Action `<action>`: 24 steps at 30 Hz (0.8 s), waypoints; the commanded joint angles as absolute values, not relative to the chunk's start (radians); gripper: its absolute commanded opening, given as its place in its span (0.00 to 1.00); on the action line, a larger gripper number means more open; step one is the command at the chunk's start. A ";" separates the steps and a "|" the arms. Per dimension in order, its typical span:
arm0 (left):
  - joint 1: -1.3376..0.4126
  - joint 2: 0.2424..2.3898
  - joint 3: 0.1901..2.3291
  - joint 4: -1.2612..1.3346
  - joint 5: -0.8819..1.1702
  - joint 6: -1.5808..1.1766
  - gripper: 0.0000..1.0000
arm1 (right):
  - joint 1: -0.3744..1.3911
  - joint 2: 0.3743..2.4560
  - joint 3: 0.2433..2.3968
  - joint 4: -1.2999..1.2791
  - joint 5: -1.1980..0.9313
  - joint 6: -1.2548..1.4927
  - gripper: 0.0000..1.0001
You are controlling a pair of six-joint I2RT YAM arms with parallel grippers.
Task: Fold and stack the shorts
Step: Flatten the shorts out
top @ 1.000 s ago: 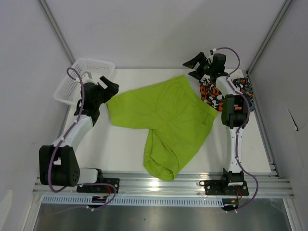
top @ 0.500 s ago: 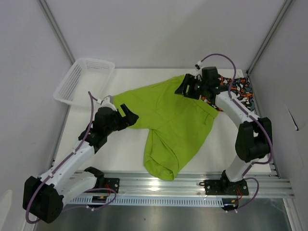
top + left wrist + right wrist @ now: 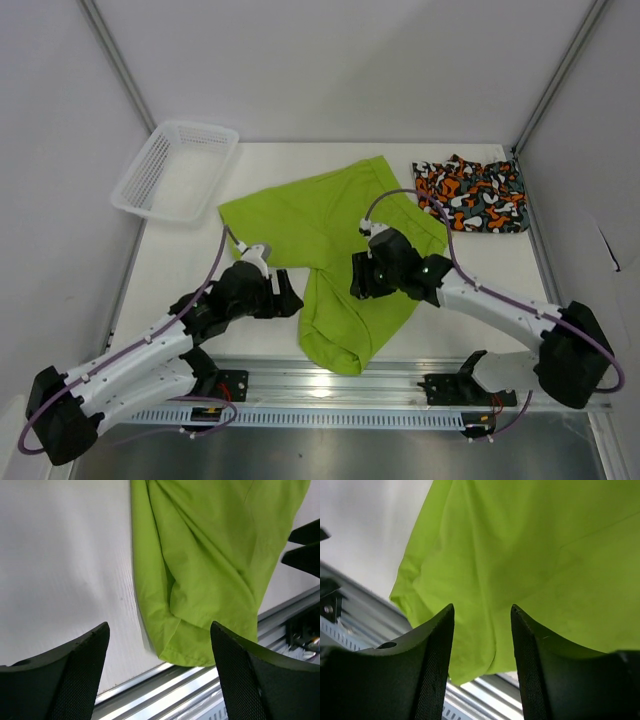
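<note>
The lime green shorts (image 3: 340,235) lie spread flat mid-table, one leg reaching to the front rail. The camo shorts (image 3: 472,193) lie folded at the back right, away from both arms. My left gripper (image 3: 292,300) hovers low just left of the near leg's hem, open wide with nothing between its fingers. In the left wrist view, that leg (image 3: 200,575) sits ahead of the gripper (image 3: 159,627). My right gripper (image 3: 358,281) is over the same leg. In the right wrist view, its jaws (image 3: 481,607) stand partly apart above the green fabric (image 3: 530,545), gripping nothing.
A white mesh basket (image 3: 176,170) stands at the back left corner. The metal rail (image 3: 330,380) runs along the table's front edge, just below the green leg's hem. White walls close in on both sides.
Both arms have swung from the back of the table toward the front: the left from beside the basket, the right from over the camo shorts. The right jaws have narrowed; the shorts have not moved.
</note>
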State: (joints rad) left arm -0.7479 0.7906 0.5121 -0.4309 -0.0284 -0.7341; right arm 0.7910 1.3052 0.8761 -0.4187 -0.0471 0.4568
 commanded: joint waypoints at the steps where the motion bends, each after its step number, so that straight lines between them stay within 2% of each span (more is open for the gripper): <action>1: -0.827 0.804 0.483 -0.431 -0.069 -0.749 0.82 | 0.903 1.191 0.836 -0.466 0.119 0.515 0.51; 3: -0.880 0.810 0.468 -0.410 -0.075 -0.741 0.78 | 1.013 1.132 0.822 -0.512 0.185 0.546 0.51; 7: -0.968 0.850 0.472 -0.397 -0.129 -0.723 0.77 | 1.199 1.089 0.836 -0.601 0.317 0.616 0.51; 13: -1.084 0.951 0.515 -0.411 -0.236 -0.710 0.74 | 1.429 1.187 0.862 -0.721 0.485 0.756 0.51; 24: -1.129 1.051 0.571 -0.419 -0.322 -0.660 0.66 | 1.523 1.371 0.911 -0.765 0.601 0.818 0.49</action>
State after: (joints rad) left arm -1.1149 1.0409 0.5205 -0.4324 -0.2752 -0.6956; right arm 1.5097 1.3464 0.8581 -0.7464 0.5163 0.7757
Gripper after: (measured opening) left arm 0.668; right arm 0.497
